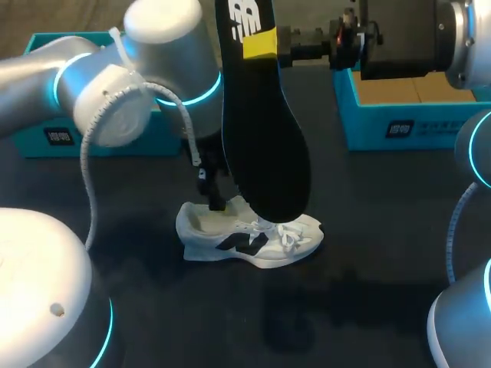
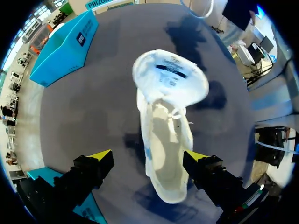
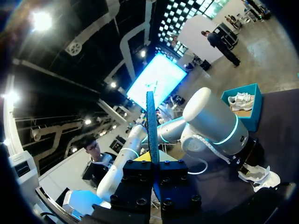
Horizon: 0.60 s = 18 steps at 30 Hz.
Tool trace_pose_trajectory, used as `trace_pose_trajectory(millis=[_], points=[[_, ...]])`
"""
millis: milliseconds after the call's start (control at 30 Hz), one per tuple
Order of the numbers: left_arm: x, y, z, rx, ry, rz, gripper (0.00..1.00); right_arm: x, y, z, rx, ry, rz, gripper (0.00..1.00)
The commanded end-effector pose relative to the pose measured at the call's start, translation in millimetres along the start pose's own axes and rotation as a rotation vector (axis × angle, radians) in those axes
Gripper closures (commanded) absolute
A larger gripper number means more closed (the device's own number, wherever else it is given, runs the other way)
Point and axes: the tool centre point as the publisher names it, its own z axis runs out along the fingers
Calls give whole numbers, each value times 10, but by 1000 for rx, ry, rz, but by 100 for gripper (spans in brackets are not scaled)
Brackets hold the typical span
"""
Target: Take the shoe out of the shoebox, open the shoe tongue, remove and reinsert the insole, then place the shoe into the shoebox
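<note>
A white shoe (image 1: 253, 239) stands upright on the dark table, also seen as the white shoe (image 2: 163, 116) with its tongue pulled open and its inside bare. My left gripper (image 2: 148, 158) hangs open right above its heel end, a finger on each side, touching nothing; in the head view the left gripper (image 1: 214, 198) stands at the heel. My right gripper (image 1: 259, 44) is shut on the black insole (image 1: 265, 138), which hangs toe down high above the shoe. From the right wrist the insole (image 3: 151, 126) shows edge-on between the fingers of the right gripper (image 3: 154, 162).
A teal shoebox (image 1: 410, 119) stands at the back right of the table. A second teal box (image 1: 46, 134) sits at the back left behind my left arm, and this teal box (image 3: 243, 105) holds another white shoe. The left arm (image 3: 212, 123) stands over the shoe on the table.
</note>
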Motion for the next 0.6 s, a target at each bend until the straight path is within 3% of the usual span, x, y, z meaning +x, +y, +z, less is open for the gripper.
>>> trace_pose_trajectory(millis=[33,267,500,600], points=[[-145,-104,263,-13,19,6,0,-2,5,45,-1,-1,2,100],[-229,-105,557,-52,14,-10,3,-2,5,45,-1,-1,2,100],[-177,-129,718,-23,44,-24,4,-2,5,45,-1,-1,2,100],[-161,-153,753,-8,57,-28,10,-2,5,45,-1,-1,2,100]])
